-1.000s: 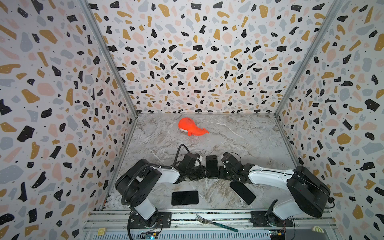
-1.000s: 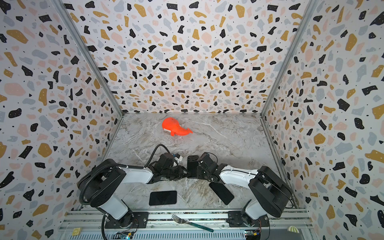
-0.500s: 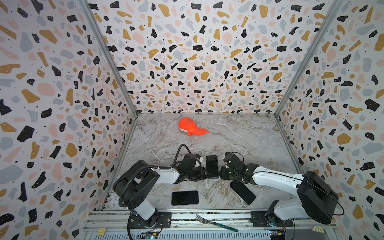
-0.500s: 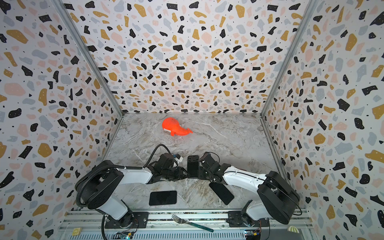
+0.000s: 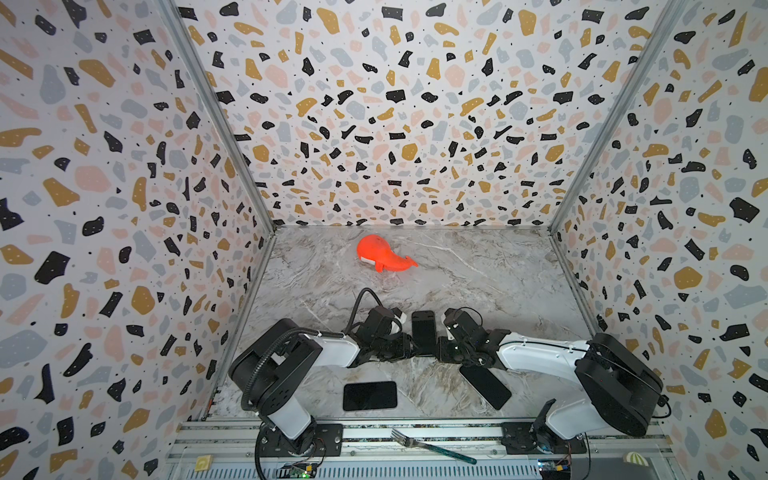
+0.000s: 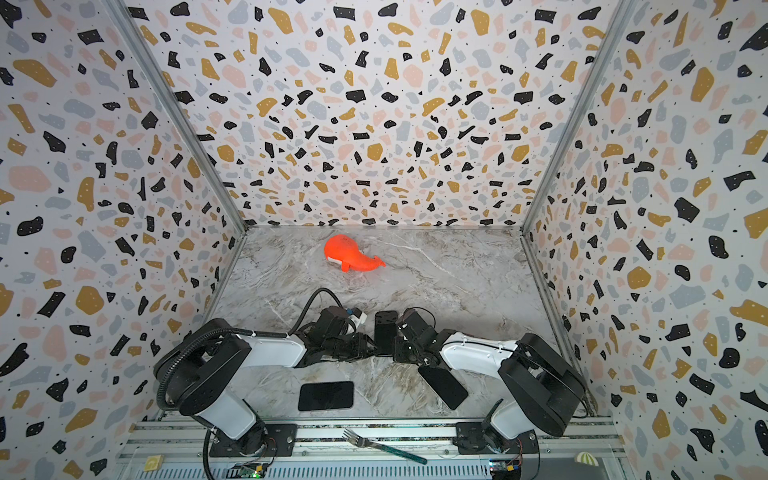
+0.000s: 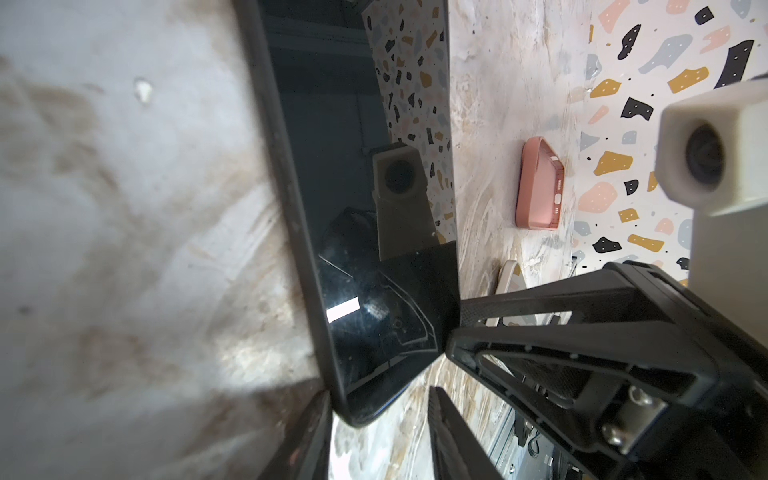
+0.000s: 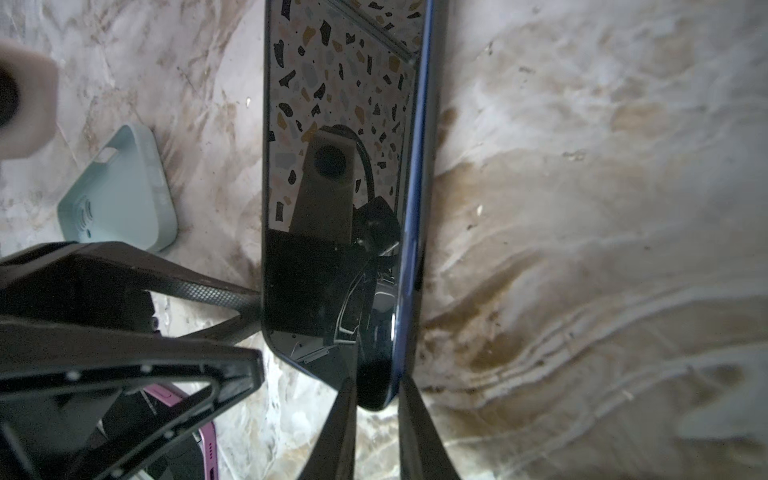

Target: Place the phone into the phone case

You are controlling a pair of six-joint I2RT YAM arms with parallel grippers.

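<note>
A dark phone (image 5: 424, 331) (image 6: 385, 328) lies on the marble floor between both grippers. In the left wrist view its glossy screen (image 7: 353, 133) sits inside a black phone case, whose rim (image 7: 279, 199) runs along one long side. The phone's blue side (image 8: 415, 199) shows along the other long side. My right gripper (image 8: 376, 386) (image 5: 442, 351) is shut on one near corner of the phone. My left gripper (image 7: 380, 399) (image 5: 405, 351) stands open astride the other near corner. One of its fingers (image 7: 307, 436) touches the case rim and the other stands apart.
A dark phone (image 5: 370, 395) and a dark slab (image 5: 484, 386) lie near the front edge. An orange whale toy (image 5: 382, 258) is at the back and a fork (image 5: 432, 446) is on the front rail. Wrist views show a pink case (image 7: 540, 183), a mint case (image 8: 120, 195) and a purple phone (image 8: 205, 436).
The phone and both grippers stay at the middle of the floor. The right arm's rear links swung out a little and came back.
</note>
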